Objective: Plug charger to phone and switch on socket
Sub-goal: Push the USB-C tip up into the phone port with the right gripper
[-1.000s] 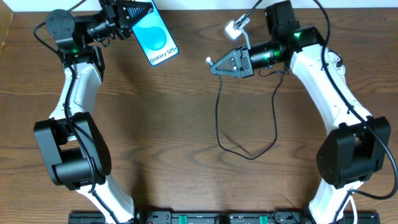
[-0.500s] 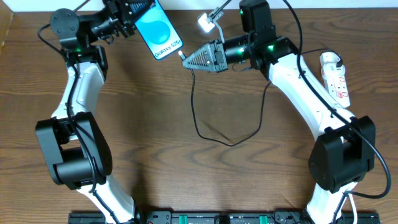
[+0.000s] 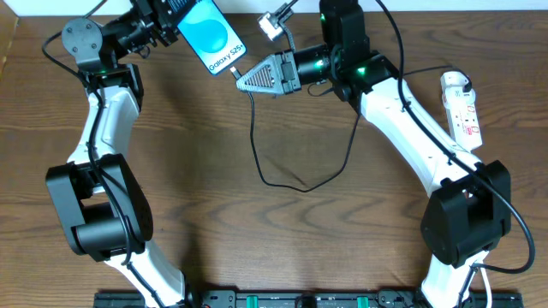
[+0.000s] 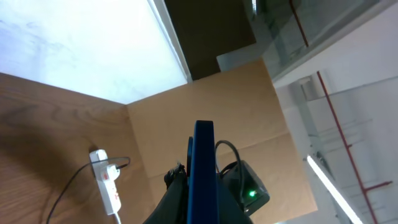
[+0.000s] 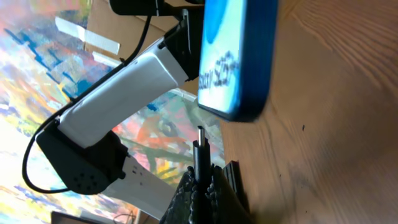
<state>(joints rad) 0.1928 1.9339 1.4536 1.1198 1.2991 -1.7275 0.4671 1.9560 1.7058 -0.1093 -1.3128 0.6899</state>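
Overhead, dark wood table (image 3: 197, 171) — left hand (image 3: 171, 15) clamps phone (image 3: 211, 36), right hand (image 3: 241, 83) pinches charger (image 5: 200, 155).

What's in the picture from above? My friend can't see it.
The left gripper holds a blue-screened phone while the right gripper holds the end of the black charger cable just short of its bottom end. The cable loops across the brown table, and a white power strip lies at the right.

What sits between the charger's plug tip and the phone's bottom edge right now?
Nothing: the right wrist view shows a bare gap between plug tip and phone.
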